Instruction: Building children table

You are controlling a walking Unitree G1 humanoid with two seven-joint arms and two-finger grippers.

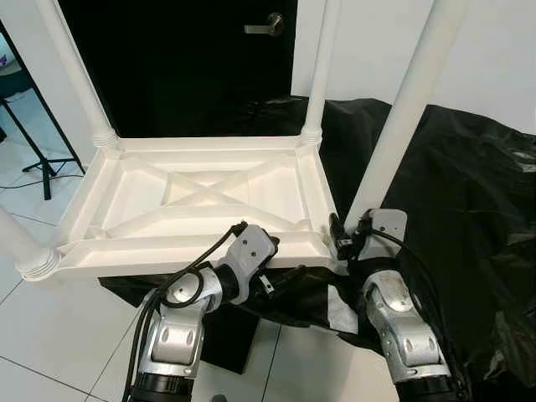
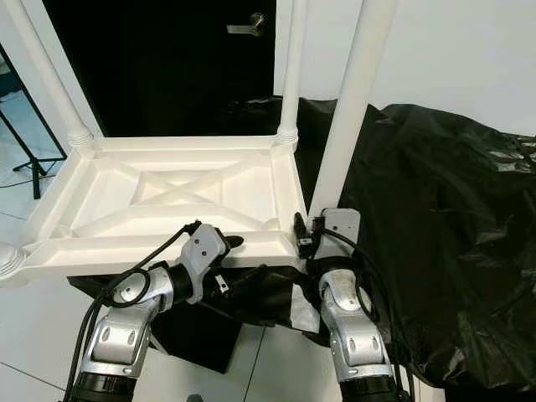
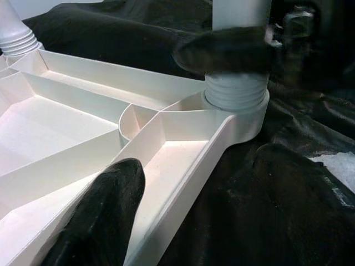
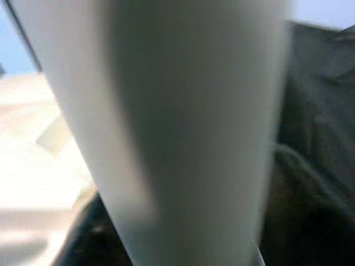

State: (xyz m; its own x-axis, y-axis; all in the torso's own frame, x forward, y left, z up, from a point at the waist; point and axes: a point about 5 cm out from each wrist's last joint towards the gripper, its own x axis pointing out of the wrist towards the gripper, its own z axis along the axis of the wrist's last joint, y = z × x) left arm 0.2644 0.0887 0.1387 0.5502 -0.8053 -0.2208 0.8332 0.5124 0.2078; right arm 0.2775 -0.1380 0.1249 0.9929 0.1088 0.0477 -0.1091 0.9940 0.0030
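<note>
head views: bright, even indoor light, sharp | white table underside [image 1: 201,197] near blown out | black sheet [image 1: 469,209] w/ soft sheen | right wrist: leg [image 4: 177,133] close, fully blurred | left wrist: finger [image 3: 100,216] soft

- One white tabletop [image 1: 209,197], lying upside down with its ribbed underside showing.
- Four white table legs standing up from its corners: far left [image 1: 75,75], far right [image 1: 320,75], near right [image 1: 402,109], near left [image 1: 21,247].
- One black plastic sheet [image 1: 469,218] spread under and beside the table.
- One black door [image 1: 176,59] with one metal handle [image 1: 266,25].
- One black stand [image 1: 38,155] on the tiled floor [image 1: 50,327].
- Two silver arms, each with one gripper: left gripper [image 1: 280,280], right gripper [image 1: 339,239].
</note>
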